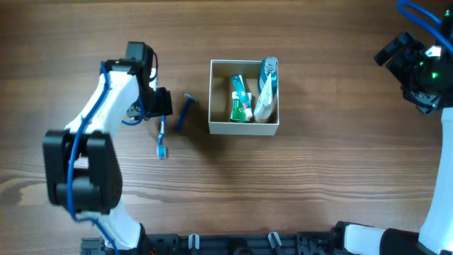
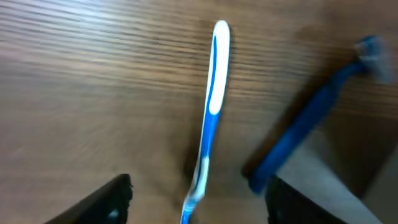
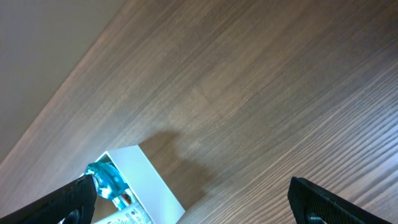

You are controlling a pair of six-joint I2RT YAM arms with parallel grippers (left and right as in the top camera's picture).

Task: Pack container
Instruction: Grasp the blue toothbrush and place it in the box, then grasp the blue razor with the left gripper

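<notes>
Container (image 1: pixel 243 128): square, shallow, white walls, tan inside; located at table (image 1: pixel 333 177) centre, holding tubes; razor (image 1: pixel 185 112) near its left wall; open table surface to its right; left gripper (image 1: pixel 160 108) spread above one end of toothbrush (image 1: pixel 162 138); right gripper (image 1: pixel 417 67) spread, far right.

I am watching my left arm (image 1: pixel 106 99) rising from its base and bending inward at the top, wrist pointing down. The left gripper (image 1: pixel 161 106) is sitting with its fingers (image 2: pixel 115 196) spread apart. My right arm (image 1: pixel 442 163) is reaching up along the right edge, and the right gripper (image 1: pixel 396 51) is hanging with its jaws wide apart as well.
</notes>
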